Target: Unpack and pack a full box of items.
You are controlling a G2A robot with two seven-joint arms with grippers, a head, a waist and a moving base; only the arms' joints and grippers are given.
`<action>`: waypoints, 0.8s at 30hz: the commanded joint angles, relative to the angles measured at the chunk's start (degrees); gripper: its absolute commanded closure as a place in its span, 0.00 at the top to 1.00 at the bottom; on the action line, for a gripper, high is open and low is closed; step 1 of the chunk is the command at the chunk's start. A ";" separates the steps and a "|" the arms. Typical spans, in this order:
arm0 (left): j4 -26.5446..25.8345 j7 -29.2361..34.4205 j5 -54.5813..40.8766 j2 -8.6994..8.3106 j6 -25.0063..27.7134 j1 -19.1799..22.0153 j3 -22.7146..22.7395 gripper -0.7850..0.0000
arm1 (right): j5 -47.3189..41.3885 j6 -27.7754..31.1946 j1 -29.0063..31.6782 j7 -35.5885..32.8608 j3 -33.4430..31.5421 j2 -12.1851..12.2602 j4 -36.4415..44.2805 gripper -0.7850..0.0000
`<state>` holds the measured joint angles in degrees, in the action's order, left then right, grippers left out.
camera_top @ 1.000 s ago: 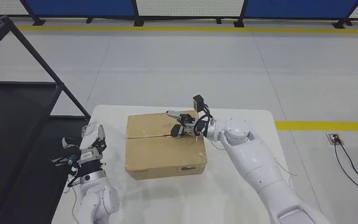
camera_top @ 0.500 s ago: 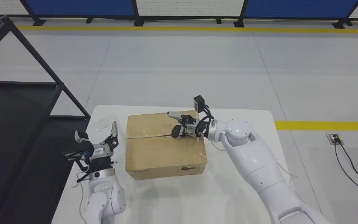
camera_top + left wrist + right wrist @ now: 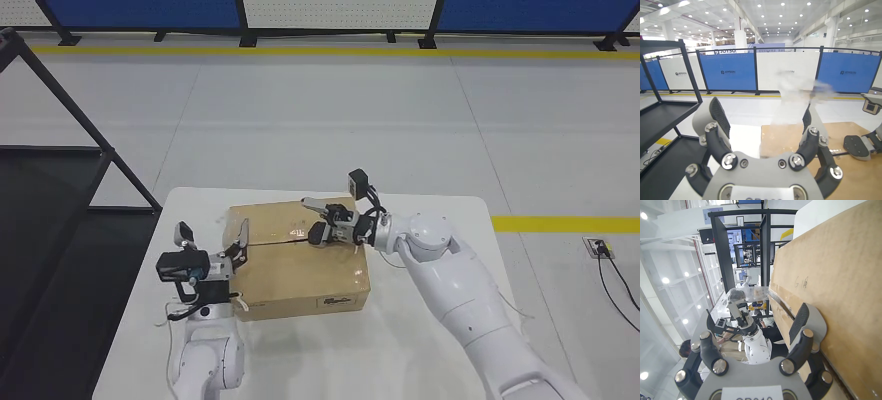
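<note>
Left pincer: shifted toward 3 o'clock in the top view, from the counter's 9 o'clock margin to the 9 o'clock edge of the box. Heading: turned slightly clockwise, to about 12 o'clock. Jaws: spread throughout, one tip now over the box top.

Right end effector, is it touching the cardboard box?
Touching. In the left wrist view, one finger of the right end effector rests flat on the cardboard box.
</note>
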<state>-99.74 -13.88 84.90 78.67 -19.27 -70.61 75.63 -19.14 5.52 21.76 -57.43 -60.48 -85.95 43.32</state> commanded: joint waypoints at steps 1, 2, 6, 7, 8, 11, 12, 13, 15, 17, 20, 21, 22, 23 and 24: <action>0.05 0.94 0.96 0.07 0.53 0.26 -0.60 1.00 | -0.02 0.44 0.23 0.10 -0.29 0.13 0.41 1.00; 0.10 1.36 1.22 0.11 0.87 0.36 -0.85 1.00 | 0.03 0.51 0.34 0.08 -0.42 0.20 0.65 1.00; 0.44 3.19 2.68 0.20 2.03 0.89 -1.48 1.00 | 0.24 0.33 0.83 0.09 -0.89 0.50 1.76 1.00; 0.60 3.51 3.02 0.23 2.17 1.03 -1.57 1.00 | 0.32 0.30 0.94 0.11 -0.97 0.56 2.03 1.00; 0.77 3.92 3.27 0.25 2.47 1.19 -1.66 1.00 | 0.37 0.23 1.07 0.13 -1.03 0.62 2.25 1.00; 0.84 4.30 3.48 0.34 2.66 1.41 -1.62 1.00 | 0.55 -0.05 1.31 0.10 -1.13 0.75 2.78 1.00; 0.83 4.30 3.46 0.37 2.77 1.40 -1.59 1.00 | 0.57 -0.10 1.39 0.12 -1.14 0.78 2.89 1.00; 0.88 4.58 3.41 0.38 3.11 1.35 -1.56 1.00 | 0.66 -0.14 1.44 0.08 -1.11 0.80 2.99 1.00; 0.84 5.47 3.57 0.37 3.92 1.36 -1.37 1.00 | 0.67 -0.19 1.48 0.14 -1.10 0.83 3.08 1.00; 0.72 5.84 3.88 0.37 4.41 1.42 -1.19 1.00 | 0.61 -0.23 1.43 0.03 -1.02 0.83 3.12 1.00; 0.36 5.73 4.09 0.41 4.78 1.14 -1.15 1.00 | 0.66 -0.27 1.22 -0.01 -0.80 0.78 2.96 1.00; 0.16 5.67 4.13 0.42 4.91 0.95 -1.11 1.00 | 0.62 -0.12 1.16 -0.01 -0.75 0.77 2.89 1.00; -0.04 5.65 4.17 0.42 5.09 0.74 -1.06 1.00 | 0.47 0.03 1.14 0.03 -0.75 0.75 2.81 1.00; -0.31 5.53 4.25 0.42 5.27 0.47 -0.96 1.00 | 0.42 0.41 1.12 0.06 -0.72 0.73 2.86 1.00; -0.64 5.42 4.28 0.40 5.48 0.14 -0.83 1.00 | 0.50 0.69 1.09 -0.03 -0.67 0.74 2.89 1.00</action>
<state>-100.07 -8.34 89.13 79.09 -13.99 -70.14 74.68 -18.68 5.92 22.87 -57.40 -61.19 -85.22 46.16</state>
